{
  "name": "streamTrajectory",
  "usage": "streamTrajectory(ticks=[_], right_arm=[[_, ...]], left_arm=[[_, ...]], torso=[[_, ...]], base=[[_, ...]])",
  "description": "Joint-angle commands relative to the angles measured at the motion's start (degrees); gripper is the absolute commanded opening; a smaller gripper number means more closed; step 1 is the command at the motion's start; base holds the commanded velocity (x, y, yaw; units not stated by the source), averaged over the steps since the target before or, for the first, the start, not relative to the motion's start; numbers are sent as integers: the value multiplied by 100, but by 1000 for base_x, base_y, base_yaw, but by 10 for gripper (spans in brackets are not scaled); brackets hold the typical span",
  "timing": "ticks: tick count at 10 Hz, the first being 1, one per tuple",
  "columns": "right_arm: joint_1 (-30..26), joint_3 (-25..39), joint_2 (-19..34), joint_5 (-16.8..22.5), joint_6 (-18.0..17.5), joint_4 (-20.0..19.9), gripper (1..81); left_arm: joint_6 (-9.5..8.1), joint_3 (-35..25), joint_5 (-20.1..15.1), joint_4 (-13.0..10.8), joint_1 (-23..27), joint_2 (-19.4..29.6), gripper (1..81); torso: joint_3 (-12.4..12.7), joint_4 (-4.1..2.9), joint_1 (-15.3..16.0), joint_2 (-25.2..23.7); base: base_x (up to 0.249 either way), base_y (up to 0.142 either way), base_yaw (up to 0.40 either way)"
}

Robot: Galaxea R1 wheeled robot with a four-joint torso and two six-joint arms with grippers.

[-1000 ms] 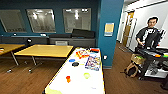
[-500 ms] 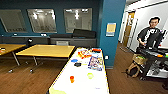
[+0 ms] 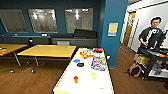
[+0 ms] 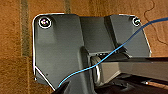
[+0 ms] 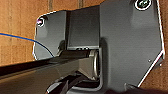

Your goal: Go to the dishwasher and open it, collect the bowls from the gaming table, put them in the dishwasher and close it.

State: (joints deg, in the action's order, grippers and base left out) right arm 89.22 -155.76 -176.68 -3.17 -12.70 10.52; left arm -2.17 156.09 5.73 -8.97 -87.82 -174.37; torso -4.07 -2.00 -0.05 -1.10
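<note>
A blue-walled lounge; the gaming table [image 3: 101, 86] lies ahead with the blue bowl [image 3: 76, 60] and yellow-green bowl [image 3: 93, 75]. The collecting step looks at hand, calling for a closer approach. Whether either gripper is open cannot be told.

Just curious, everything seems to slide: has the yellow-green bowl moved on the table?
No. The yellow-green bowl keeps its place beside the orange cup; the camera shifted.

1. Yellow-wood table [image 3: 48, 50] stands on the wood floor [image 3: 30, 77], before a dark sofa [image 3: 75, 40].
2. A second yellow-wood table [image 3: 8, 48] sits at the frame's left edge.
3. Three glass panels [image 3: 42, 20] line the teal wall.
4. Yellow notice [image 3: 113, 29] fixed to the teal pillar.
5. A person [image 3: 151, 33] stands behind a black cart [image 3: 156, 60]; a bag [image 3: 135, 69] lies at the cart's foot.
</note>
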Motion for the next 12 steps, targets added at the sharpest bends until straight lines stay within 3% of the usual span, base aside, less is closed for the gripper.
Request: streamTrajectory(ticks=[1, 12], right_arm=[[-189, 38, -45, 317, 40, 73, 811], [-181, 56, -54, 317, 40, 73, 811]], left_arm=[[15, -17, -292, 10, 226, -1, 811], [6, -17, -292, 1, 226, -1, 811]], torso=[[0, 0, 5, 0], [0, 0, 5, -2]], base=[[0, 117, 0], [0, 111, 0]])
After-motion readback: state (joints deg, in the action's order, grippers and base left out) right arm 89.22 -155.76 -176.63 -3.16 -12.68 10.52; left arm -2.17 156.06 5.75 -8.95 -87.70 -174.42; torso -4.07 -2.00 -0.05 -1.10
